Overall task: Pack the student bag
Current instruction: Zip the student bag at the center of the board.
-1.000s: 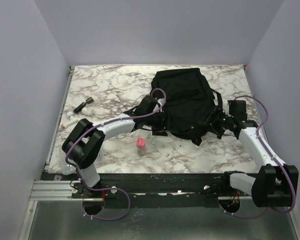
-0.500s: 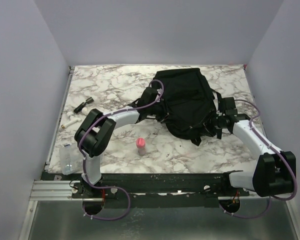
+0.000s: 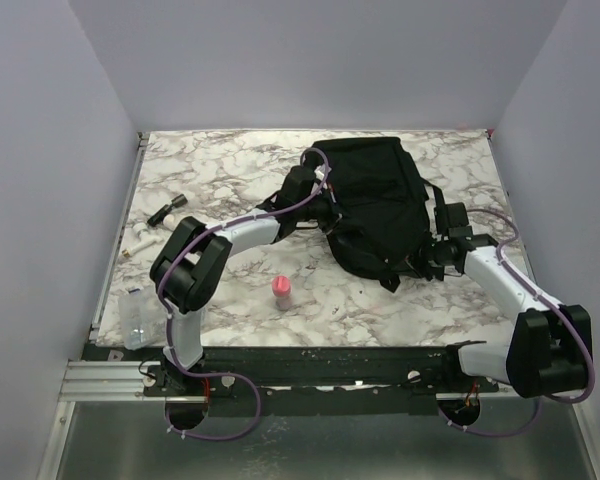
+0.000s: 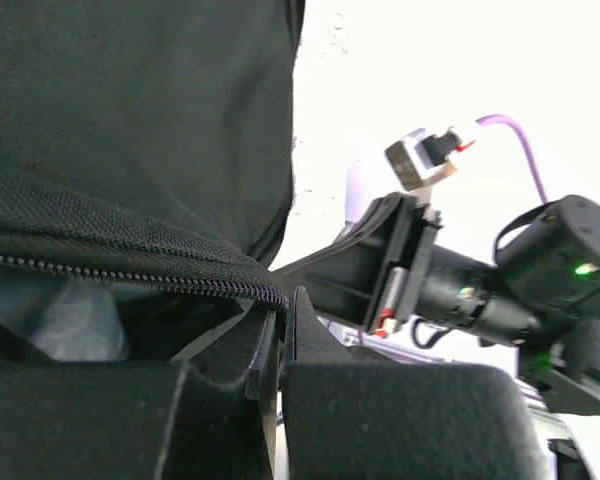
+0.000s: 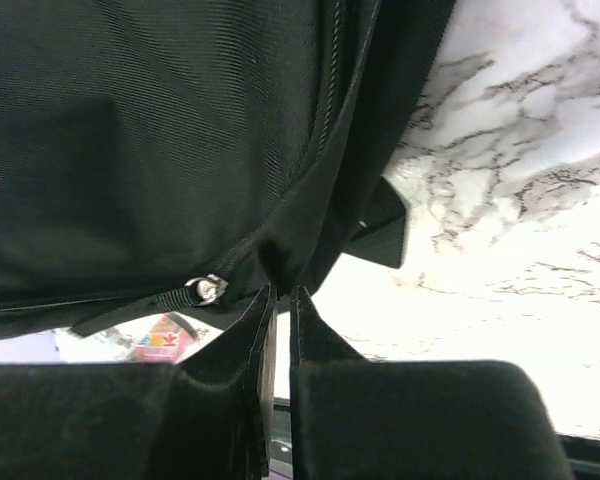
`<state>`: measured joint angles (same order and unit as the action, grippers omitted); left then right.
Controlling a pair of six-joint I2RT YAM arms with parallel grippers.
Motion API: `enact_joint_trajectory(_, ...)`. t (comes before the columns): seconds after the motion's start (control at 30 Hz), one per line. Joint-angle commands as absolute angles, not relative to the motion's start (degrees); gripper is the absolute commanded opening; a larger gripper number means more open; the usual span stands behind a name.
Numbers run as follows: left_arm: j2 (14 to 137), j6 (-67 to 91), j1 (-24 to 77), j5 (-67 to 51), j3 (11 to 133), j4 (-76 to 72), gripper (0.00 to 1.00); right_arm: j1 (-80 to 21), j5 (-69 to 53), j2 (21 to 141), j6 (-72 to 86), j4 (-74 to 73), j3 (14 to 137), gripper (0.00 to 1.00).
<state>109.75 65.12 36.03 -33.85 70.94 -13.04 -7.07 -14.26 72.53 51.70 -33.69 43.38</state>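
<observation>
Currently: bag [image 3: 375, 200], black, slumped on surface [image 3: 210, 170]; left jaws pinched on zip edge [image 4: 130, 272], right jaws pinched on opposite fabric fold [image 5: 280, 262], likely to spread the opening for packing.

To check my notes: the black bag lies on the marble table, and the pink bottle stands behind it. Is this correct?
No. The pink bottle stands in front of the black bag, toward the near edge, not behind it; the top external view shows this. The bag does lie on the marble table.
</observation>
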Motion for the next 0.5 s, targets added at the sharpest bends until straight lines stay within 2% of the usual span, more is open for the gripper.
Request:
enact_joint_trajectory(0.0,111.23,70.36,34.56,-38.39,74.78,-20.2,0.0,-7.46,-13.52,70.34,44.94,-35.29,40.8,0.1)
enact_joint_trajectory(0.07,111.23,70.15,34.57,-39.17,74.02,-20.32,0.0,-7.42,-13.15,68.56,40.58,-35.64,43.06,0.14)
enact_joint_trajectory(0.2,110.94,69.78,34.63,-41.11,71.4,-20.56,0.0,-7.45,-17.11,64.97,36.48,-31.84,43.88,0.32)
enact_joint_trajectory(0.27,110.34,68.78,34.72,-41.34,69.69,-20.65,0.0,-7.47,-20.4,64.86,38.9,-30.34,42.94,0.39)
enact_joint_trajectory(0.47,111.14,67.07,34.71,-43.01,68.07,-20.66,0.04,-7.36,-19.18,65.02,53.35,-27.52,40.25,0.49)
